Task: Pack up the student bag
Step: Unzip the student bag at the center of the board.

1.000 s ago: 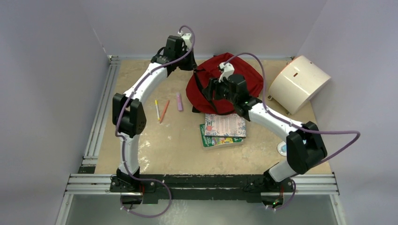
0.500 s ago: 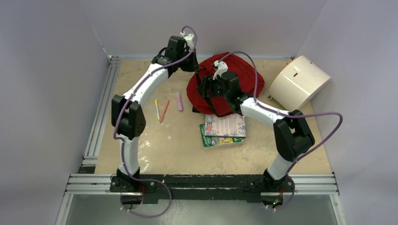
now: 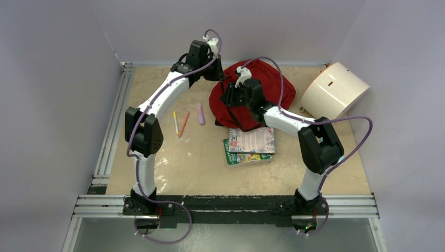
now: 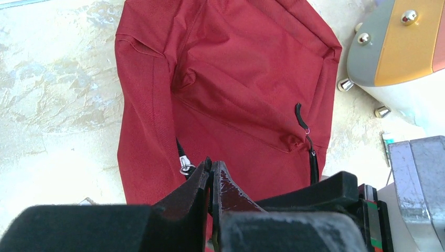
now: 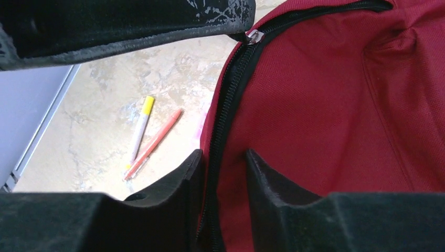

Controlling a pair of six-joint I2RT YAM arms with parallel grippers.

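Tabletop (image 3: 199, 163) under the student bag (image 3: 218, 105) seems mottled beige stone, walls (image 3: 252, 26) lilac.

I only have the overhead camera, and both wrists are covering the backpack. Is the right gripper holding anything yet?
Observer: Not yet. In its wrist view the right gripper is open, its fingers straddling the black zipper on the student bag.
Operator: And the left one?
Observer: The left gripper is shut at the bag's edge, with a silver zipper pull just beside its fingers. I cannot tell whether it pinches anything.
Operator: Is the bag unzipped there?
Observer: The stretch of zipper between the right gripper's fingers looks open.
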